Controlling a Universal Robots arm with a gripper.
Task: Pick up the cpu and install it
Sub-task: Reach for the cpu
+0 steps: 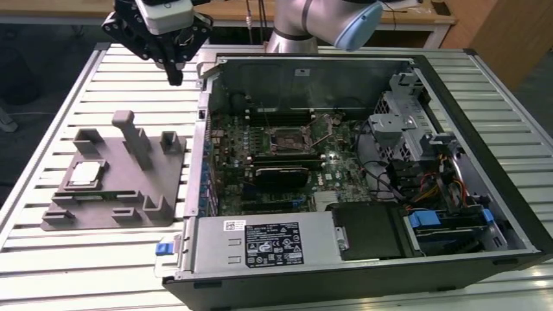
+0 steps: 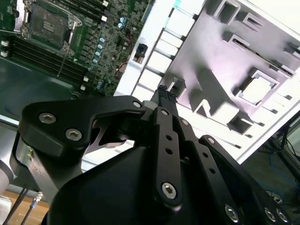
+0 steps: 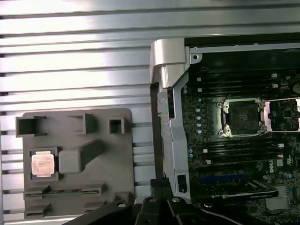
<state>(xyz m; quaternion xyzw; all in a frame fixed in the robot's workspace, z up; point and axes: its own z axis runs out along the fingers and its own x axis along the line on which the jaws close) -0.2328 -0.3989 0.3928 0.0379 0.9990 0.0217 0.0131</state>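
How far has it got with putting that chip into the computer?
Nothing looks done yet. The cpu lies in its pocket on the grey fixture, beside the open computer case. The gripper hangs above the table near the case's corner, shut and holding nothing. The socket on the green board is open and empty, so both picking up and installing are left.

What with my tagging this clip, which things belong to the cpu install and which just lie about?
Belongs: cpu, grey fixture holding it, open socket, gripper.
Just there: power supply box, drive cage, cables.
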